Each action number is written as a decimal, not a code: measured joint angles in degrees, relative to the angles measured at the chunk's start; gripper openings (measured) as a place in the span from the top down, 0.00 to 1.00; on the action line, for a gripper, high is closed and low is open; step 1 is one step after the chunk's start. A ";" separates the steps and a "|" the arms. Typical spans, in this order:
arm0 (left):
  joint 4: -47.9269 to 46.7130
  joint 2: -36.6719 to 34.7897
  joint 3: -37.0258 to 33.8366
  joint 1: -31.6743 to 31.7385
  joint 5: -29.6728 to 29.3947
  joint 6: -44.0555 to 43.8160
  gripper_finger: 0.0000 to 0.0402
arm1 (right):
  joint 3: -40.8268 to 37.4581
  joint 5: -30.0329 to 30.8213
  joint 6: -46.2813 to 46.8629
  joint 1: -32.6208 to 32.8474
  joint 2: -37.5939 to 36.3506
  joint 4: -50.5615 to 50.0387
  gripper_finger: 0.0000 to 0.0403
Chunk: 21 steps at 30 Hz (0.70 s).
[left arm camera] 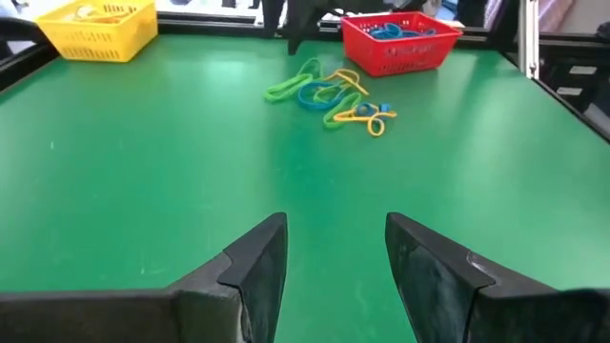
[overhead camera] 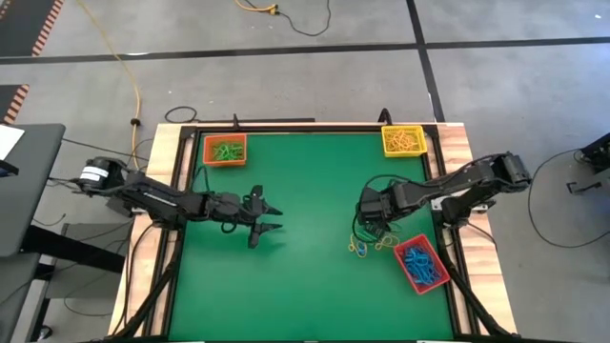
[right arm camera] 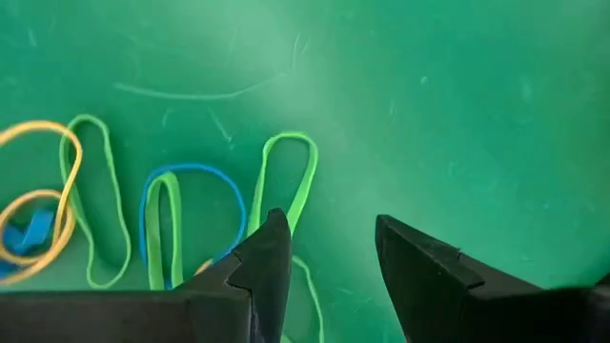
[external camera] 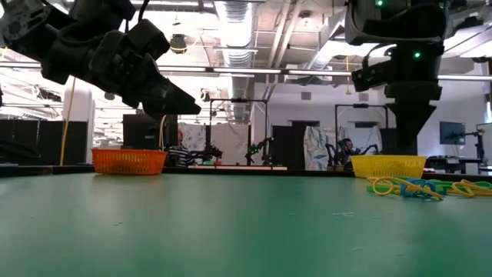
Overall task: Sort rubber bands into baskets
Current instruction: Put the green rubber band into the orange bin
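Right tool (right arm camera: 329, 257) hovers open directly over loose rubber bands (right arm camera: 172, 224).

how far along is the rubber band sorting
Partly done: the orange basket holds green bands, the yellow basket yellow ones, the red basket blue ones. In hand: the right gripper, open, hovers over the loose rubber bands. Left: that mixed pile. The left gripper waits open, empty.

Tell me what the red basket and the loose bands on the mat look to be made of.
Red basket: likely moulded plastic, glossy, with slotted lattice walls. Loose rubber bands: thin yellow, blue and green loops lying limp in bent, uneven shapes, so probably rubber or similar elastic, matte. Mat: smooth green sheet; material unclear.
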 joint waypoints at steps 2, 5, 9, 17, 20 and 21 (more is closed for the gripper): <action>1.00 1.27 0.13 0.00 -0.02 0.02 0.58 | 0.00 -0.91 -0.02 -0.25 0.00 -0.21 0.53; 1.10 2.71 0.76 0.00 0.00 0.02 0.58 | -0.12 -2.17 -0.02 -0.30 0.00 -0.10 0.53; 1.28 3.36 1.43 0.00 0.27 0.02 0.58 | -4.07 -5.29 0.02 -0.32 -0.04 3.51 0.53; 1.28 3.34 1.55 0.01 0.46 -0.01 0.58 | -10.94 -5.38 3.09 0.04 -1.58 9.09 0.53; 1.49 3.34 1.55 0.02 0.46 -0.02 0.58 | -11.81 -6.80 2.94 0.27 -1.97 12.48 0.53; 1.55 3.34 1.55 0.02 0.48 -0.04 0.58 | -12.26 -7.36 2.93 0.27 -2.02 12.99 0.53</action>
